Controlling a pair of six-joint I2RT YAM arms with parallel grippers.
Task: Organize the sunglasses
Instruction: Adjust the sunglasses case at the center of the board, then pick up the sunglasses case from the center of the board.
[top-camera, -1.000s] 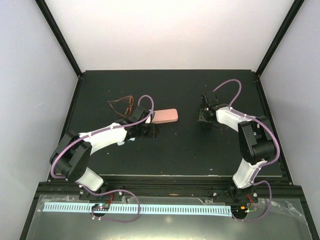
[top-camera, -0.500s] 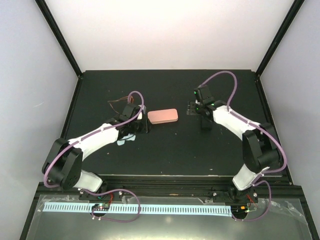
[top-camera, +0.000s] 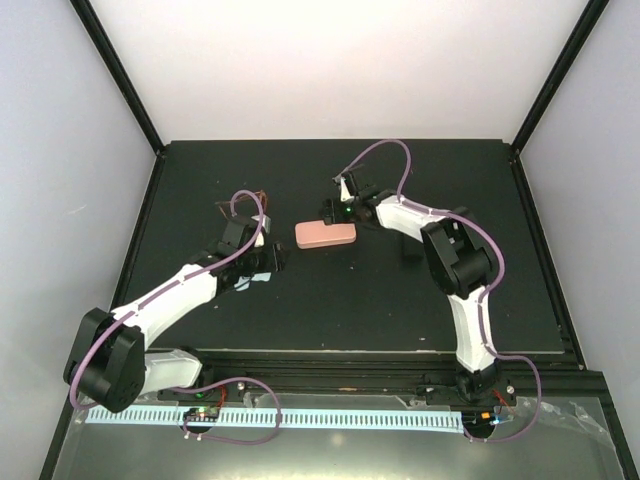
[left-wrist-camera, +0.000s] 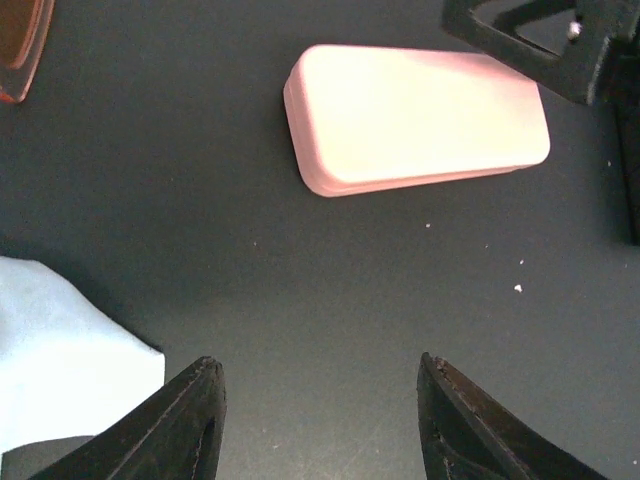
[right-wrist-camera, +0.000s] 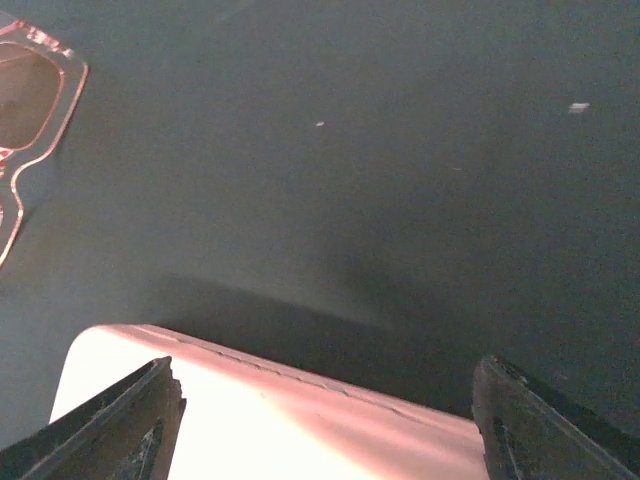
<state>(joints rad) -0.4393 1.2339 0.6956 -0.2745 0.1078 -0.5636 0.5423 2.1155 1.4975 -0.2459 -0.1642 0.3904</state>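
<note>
A brownish-amber pair of sunglasses (top-camera: 243, 205) lies at the back left, partly hidden by my left arm. One corner shows in the left wrist view (left-wrist-camera: 18, 45), and one lens in the right wrist view (right-wrist-camera: 28, 105). I see no red-pink pair. My left gripper (top-camera: 268, 257) is open and empty (left-wrist-camera: 320, 400), on the near left of the pink case (top-camera: 325, 234). My right gripper (top-camera: 338, 211) is open (right-wrist-camera: 325, 400), low over the far edge of the pink case (right-wrist-camera: 260, 420), one finger over it and not closed on it.
A light blue cloth (left-wrist-camera: 60, 350) lies by my left gripper, and shows in the top view (top-camera: 247, 284). A dark object (top-camera: 410, 248) sits right of the pink case (left-wrist-camera: 415, 115). Black frame posts and white walls surround the black table (top-camera: 330, 310).
My right arm has swung left from the right side to the pink case. My left gripper has drawn back left, away from the case, uncovering it.
</note>
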